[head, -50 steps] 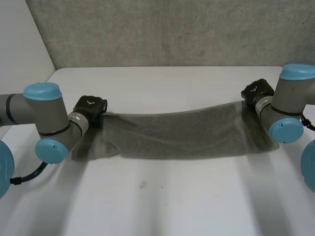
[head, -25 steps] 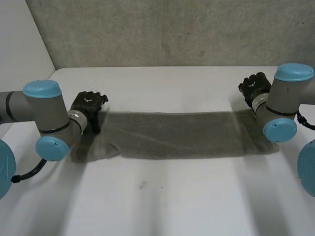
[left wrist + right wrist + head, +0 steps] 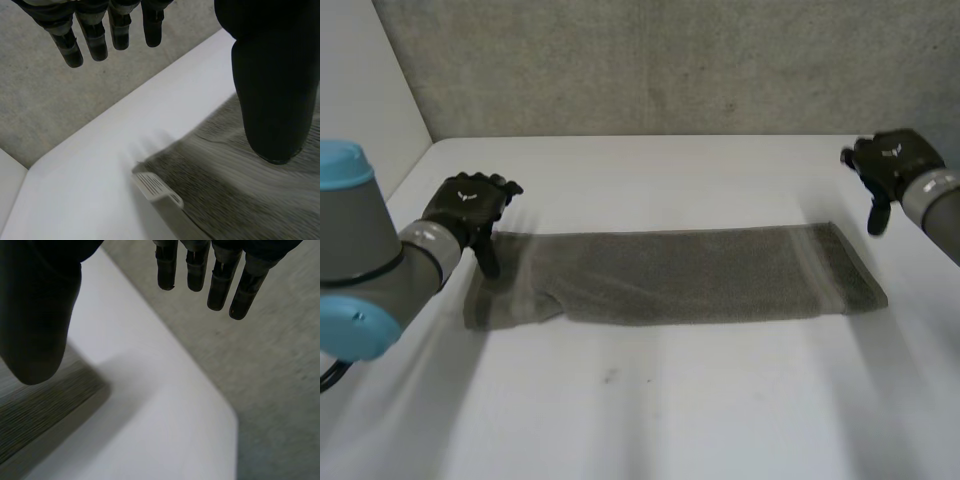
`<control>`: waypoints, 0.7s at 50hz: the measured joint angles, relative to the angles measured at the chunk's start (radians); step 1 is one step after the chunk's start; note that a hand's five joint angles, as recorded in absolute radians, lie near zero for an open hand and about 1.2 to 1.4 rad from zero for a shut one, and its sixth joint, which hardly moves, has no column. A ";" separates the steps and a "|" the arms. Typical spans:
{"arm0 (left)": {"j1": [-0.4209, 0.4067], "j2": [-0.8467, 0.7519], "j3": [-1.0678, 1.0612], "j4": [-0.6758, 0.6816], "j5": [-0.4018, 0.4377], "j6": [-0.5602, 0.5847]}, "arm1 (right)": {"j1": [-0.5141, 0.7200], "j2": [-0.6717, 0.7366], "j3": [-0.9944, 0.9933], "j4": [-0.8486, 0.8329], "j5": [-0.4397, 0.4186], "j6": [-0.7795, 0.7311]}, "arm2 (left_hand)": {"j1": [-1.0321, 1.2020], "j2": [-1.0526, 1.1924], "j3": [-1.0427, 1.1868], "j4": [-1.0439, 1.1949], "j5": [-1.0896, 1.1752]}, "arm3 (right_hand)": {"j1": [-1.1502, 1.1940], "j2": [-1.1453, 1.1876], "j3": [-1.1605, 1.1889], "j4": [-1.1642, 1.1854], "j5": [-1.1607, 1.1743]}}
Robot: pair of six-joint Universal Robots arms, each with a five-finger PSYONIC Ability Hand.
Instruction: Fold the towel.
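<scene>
Table point(image 3: 650, 420) is the biggest thing here, white and wide, with a grey wall point(image 3: 650, 60) behind it. The towel point(image 3: 670, 275) lies flat across the middle of the table as a long, thin grey strip. It looks like it is folded once the long way, but I can't be sure. Its end by the left arm point(image 3: 360, 260) is a bit messy, with a lower layer sticking out past the top one. The other end, near the right arm point(image 3: 940, 215), is neat and square.

The left hand point(image 3: 470, 205) hangs over the far corner of the messy end. Its fingers point(image 3: 95, 40) are straight and spread away from the thumb, and it holds nothing. The right hand point(image 3: 890, 165) is up off the table, past the far corner of the neat end and not touching the cloth. Its fingers point(image 3: 220, 285) are straight too, apart from the thumb, with nothing in them.

A small white tag point(image 3: 156, 188) sticks out at the towel's edge, just beside the left hand.

I think the long fold is done and both hands are free between steps. The next fold would likely bring one short end over to the other. For that, the hands need to come down, pinch the corners of one short end, lift it and lay it on the other end with the edges lined up.
</scene>
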 measured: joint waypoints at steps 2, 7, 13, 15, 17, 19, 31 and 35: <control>0.000 0.038 -0.065 0.022 0.006 0.000 | -0.024 -0.040 0.094 -0.003 -0.031 -0.002 | 0.000 0.000 0.000 0.000 0.000 | 0.001 0.000 0.000 0.000 0.000; -0.003 0.083 -0.178 0.075 0.026 -0.005 | -0.065 -0.078 0.244 -0.015 -0.097 -0.009 | 0.000 0.000 0.000 0.000 0.000 | 0.031 0.003 0.005 0.003 0.012; -0.006 0.099 -0.257 0.126 0.058 -0.043 | -0.110 -0.064 0.377 -0.086 -0.187 -0.016 | 0.000 0.000 0.000 0.000 0.000 | 0.167 0.122 0.139 0.126 0.171; -0.006 0.100 -0.267 0.135 0.068 -0.060 | -0.118 -0.051 0.401 -0.124 -0.202 -0.017 | 0.000 0.000 0.000 0.000 0.000 | 0.215 0.181 0.196 0.187 0.227; -0.006 0.100 -0.272 0.141 0.078 -0.074 | -0.123 -0.038 0.416 -0.157 -0.211 -0.017 | 0.000 0.000 0.000 0.000 0.000 | 0.254 0.227 0.237 0.226 0.263; -0.005 0.099 -0.275 0.143 0.086 -0.086 | -0.125 -0.024 0.426 -0.193 -0.216 -0.017 | 0.000 0.000 0.000 0.000 0.000 | 0.284 0.258 0.267 0.251 0.288; -0.006 0.098 -0.288 0.144 0.103 -0.098 | -0.132 0.053 0.414 -0.271 -0.207 -0.022 | 0.000 0.000 0.000 0.000 0.000 | 0.930 0.908 0.907 0.896 0.893; -0.010 0.098 -0.291 0.145 0.102 -0.097 | -0.162 0.046 0.406 -0.291 -0.193 -0.022 | 0.000 -0.001 0.000 -0.001 0.000 | 1.093 1.070 1.080 1.080 1.091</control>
